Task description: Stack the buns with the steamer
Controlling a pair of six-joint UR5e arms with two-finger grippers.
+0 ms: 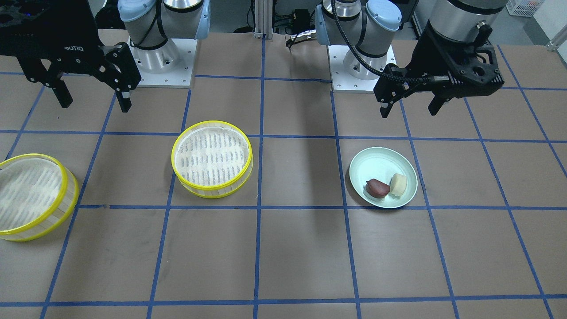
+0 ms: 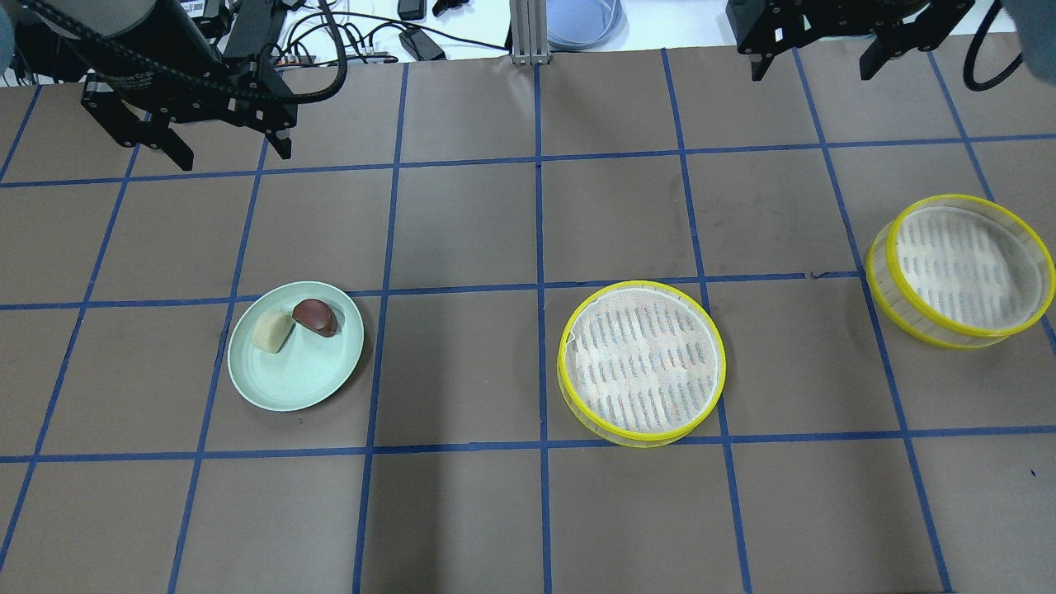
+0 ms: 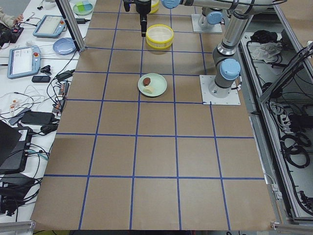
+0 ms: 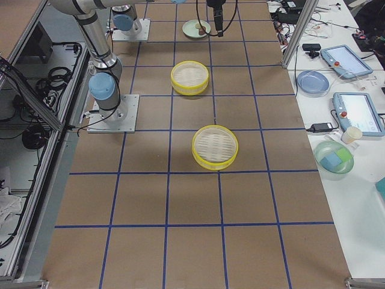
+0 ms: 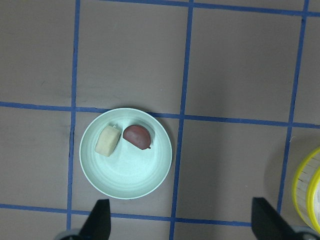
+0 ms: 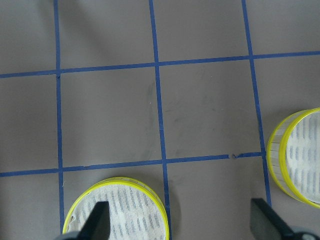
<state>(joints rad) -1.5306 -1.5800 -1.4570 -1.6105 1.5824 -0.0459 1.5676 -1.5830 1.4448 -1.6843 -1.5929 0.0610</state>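
Left gripper (image 1: 408,110) hangs high over the table (image 2: 462,231), its two fingers spread wide apart and holding nothing. Looking down from its wrist, the pale green plate (image 5: 125,185) sits below it, well clear of the fingertips and a little toward the left-hand finger in that view. Both buns lie on the plate. The dark red bun (image 5: 137,137) and the cream-white bun (image 5: 107,140) rest side by side in the plate's upper half in that view, close together, though I cannot tell whether they touch. Neither is in contact with the gripper.

Over on the other side, the right gripper (image 1: 95,106) is up in the air too, fingers parted, nothing between them. Its wrist view shows the nearer steamer (image 6: 116,186) peeking in at the bottom, beside the left-hand finger, with its slatted floor bare. The second steamer (image 6: 295,155) shows at the right edge, well apart from the first.

From overhead, the plate lies on the left half of the table, one steamer just right of the centre line, the other out near the right edge. Blue tape lines (image 2: 538,247) grid the brown surface.
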